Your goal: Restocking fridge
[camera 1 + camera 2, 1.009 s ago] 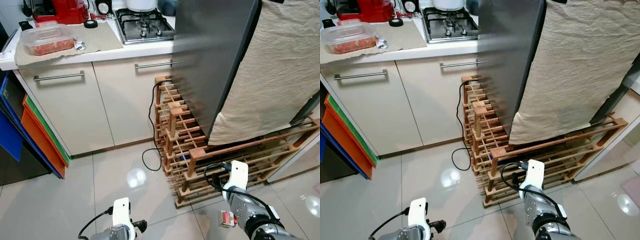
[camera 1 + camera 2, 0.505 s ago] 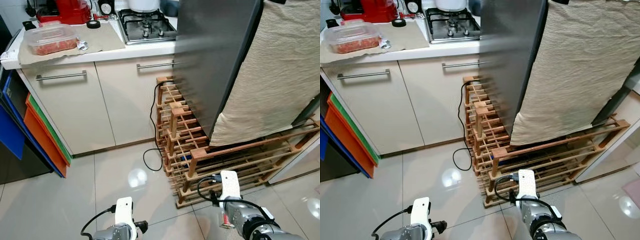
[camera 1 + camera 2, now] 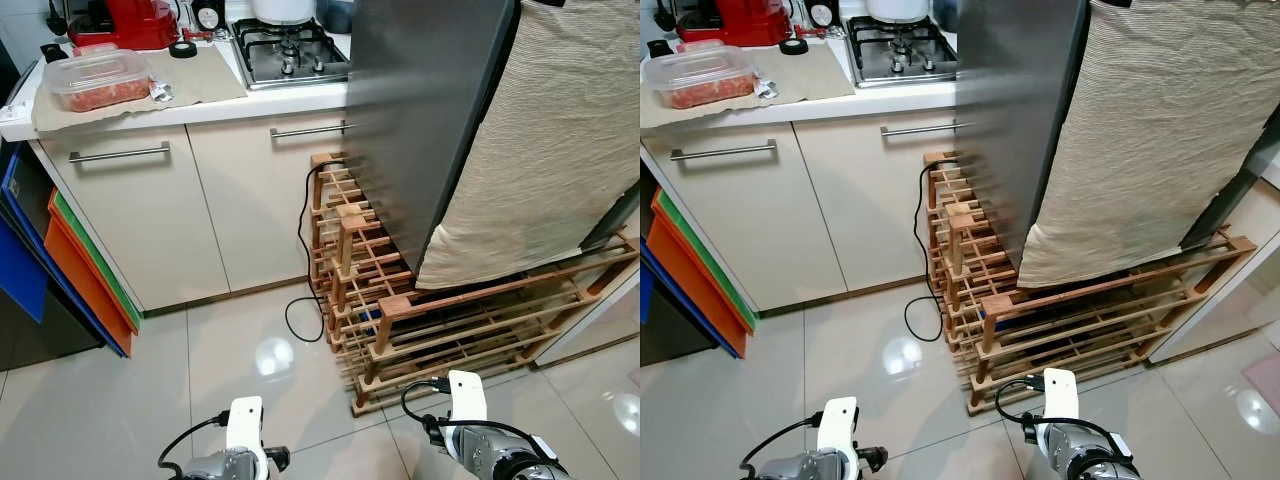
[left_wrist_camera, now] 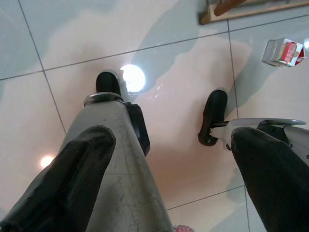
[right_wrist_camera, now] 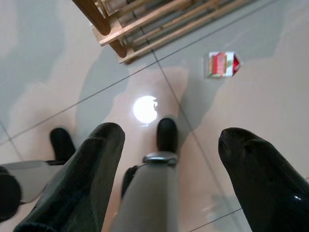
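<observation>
a small red-and-white carton (image 5: 221, 64) is seen lying on its side on the tiled floor (image 3: 230, 350), just beyond the near corner of the wooden wine rack (image 3: 440, 320) that stands at the foot of the steel fridge (image 3: 420, 110). the fridge is draped on the right with a beige cloth (image 3: 540, 150), and its door appears shut. both arms are held low at the near edge of the scene. the right pincer (image 5: 169, 174) is spread wide and empty, aimed at the floor with the carton well ahead of its fingers; the left pincer (image 4: 174, 179) is likewise spread wide and empty, above the robot's own legs and black feet.

the carton is judged to be the item to be restocked, so a reach down to the floor would be called for. several risks are foreseen. the carton lies flat on glossy tile, so it could be pushed away or slid under the rack if the fingers are closed off-centre. the rack's corner post stands near, and it could be struck by the wrist or its looping cable. the robot's feet are close below the pincers, so balance could be lost in a deep bend. a black cord (image 3: 300, 260) trails over the floor on the far left of the rack and could be snagged. a thin carton could also be crushed by too firm a squeeze.
</observation>
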Motion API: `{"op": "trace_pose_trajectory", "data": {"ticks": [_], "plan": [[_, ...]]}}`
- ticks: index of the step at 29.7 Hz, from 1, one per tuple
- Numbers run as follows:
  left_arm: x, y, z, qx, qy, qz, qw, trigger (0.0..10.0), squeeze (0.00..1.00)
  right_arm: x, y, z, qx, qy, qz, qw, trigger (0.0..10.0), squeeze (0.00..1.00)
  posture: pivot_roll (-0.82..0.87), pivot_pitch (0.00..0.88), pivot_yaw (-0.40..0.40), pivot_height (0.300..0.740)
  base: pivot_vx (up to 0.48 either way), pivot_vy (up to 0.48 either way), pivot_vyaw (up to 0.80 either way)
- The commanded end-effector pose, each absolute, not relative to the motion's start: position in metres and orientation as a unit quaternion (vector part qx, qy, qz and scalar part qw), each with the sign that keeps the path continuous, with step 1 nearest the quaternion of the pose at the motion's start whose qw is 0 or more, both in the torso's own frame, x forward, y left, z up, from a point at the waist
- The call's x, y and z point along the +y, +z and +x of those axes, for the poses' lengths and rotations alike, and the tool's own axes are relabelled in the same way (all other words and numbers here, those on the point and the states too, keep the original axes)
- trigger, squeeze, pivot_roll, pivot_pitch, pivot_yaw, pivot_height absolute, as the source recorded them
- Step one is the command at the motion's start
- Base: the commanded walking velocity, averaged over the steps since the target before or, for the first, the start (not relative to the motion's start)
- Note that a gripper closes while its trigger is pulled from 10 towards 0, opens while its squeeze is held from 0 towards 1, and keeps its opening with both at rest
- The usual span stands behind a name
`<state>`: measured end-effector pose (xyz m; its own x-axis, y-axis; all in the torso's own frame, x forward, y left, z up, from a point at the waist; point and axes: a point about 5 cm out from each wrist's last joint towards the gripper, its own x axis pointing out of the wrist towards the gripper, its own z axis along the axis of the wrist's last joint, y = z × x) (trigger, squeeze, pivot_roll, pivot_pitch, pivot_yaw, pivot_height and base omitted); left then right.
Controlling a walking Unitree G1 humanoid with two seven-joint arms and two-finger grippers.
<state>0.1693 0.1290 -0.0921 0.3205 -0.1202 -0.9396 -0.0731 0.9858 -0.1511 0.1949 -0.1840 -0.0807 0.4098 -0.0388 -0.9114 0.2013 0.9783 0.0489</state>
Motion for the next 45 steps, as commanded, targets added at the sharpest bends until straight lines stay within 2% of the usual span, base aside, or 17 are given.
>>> {"op": "trace_pose_trajectory", "data": {"ticks": [1,10,13,15,19,24,45], "plan": [[0.14,-0.068,0.222,0.528,-0.015,-0.004,0.849,10.0,0.0,-0.187,-0.08,0.196,0.536,-0.085,0.096,0.834,10.0,0.0,0.05,0.0,-0.004,0.74,0.0,0.0,0.0],[0.146,-0.07,0.218,0.533,0.031,-0.051,0.844,10.0,0.0,-0.187,-0.079,0.197,0.531,-0.121,0.153,0.825,10.0,0.0,0.06,0.0,-0.006,0.74,0.0,0.0,0.0],[0.152,-0.072,0.213,0.553,0.084,-0.08,0.825,10.0,0.0,-0.187,-0.079,0.198,0.524,-0.15,0.2,0.814,10.0,0.0,0.06,0.0,-0.001,0.74,0.0,0.0,0.0],[0.148,-0.071,0.216,0.547,0.074,-0.083,0.829,10.0,0.0,-0.186,-0.079,0.197,0.524,-0.162,0.213,0.808,10.0,0.0,0.06,0.0,0.005,0.74,0.0,0.0,0.0],[0.149,-0.069,0.22,0.531,0.052,-0.058,0.844,10.0,0.0,-0.186,-0.08,0.194,0.531,-0.159,0.203,0.807,10.0,0.0,0.06,0.0,0.004,0.74,0.0,0.0,0.0],[0.15,-0.067,0.224,0.511,0.038,-0.047,0.858,10.0,0.0,-0.187,-0.08,0.195,0.529,-0.133,0.164,0.822,10.0,0.0,0.05,0.0,0.0,0.74,0.0,0.0,0.0],[0.151,-0.069,0.22,0.516,0.031,-0.037,0.855,10.0,0.0,-0.189,-0.079,0.196,0.531,-0.133,0.159,0.822,10.0,0.0,0.04,0.0,0.0,0.74,0.0,0.0,0.0]]}}
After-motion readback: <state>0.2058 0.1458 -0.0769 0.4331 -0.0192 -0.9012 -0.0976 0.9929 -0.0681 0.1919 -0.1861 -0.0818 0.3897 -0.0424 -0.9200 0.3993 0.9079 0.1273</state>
